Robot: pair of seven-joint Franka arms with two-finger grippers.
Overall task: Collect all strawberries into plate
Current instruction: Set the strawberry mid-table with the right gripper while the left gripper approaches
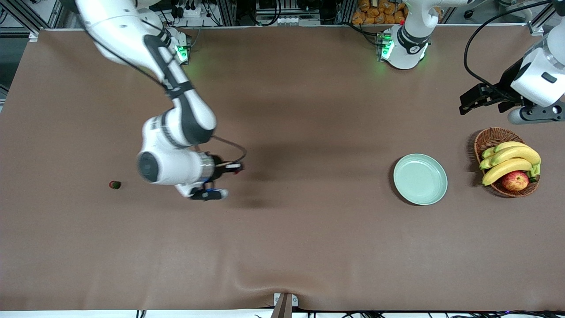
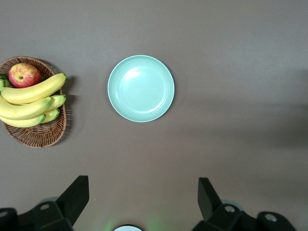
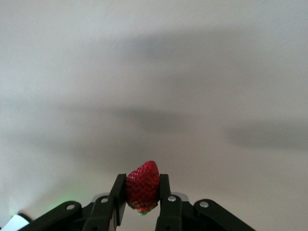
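My right gripper [image 3: 143,182] is shut on a red strawberry [image 3: 143,186], pinched between its two black fingers. In the front view this gripper [image 1: 236,168] hangs over bare tabletop toward the right arm's end, with the berry [image 1: 239,170] showing as a red speck at its tip. A second strawberry [image 1: 115,184] lies on the table, closer to that end. The pale mint-green plate [image 1: 420,179] [image 2: 141,88] lies bare toward the left arm's end. My left gripper [image 1: 465,104] [image 2: 143,192] waits open above the table near the basket, holding nothing.
A brown wicker basket [image 1: 487,138] [image 2: 41,137] with bananas [image 1: 512,160] and a red-yellow apple [image 1: 515,180] stands beside the plate at the left arm's end. The brown table cover has a wrinkle at its near edge [image 1: 247,276].
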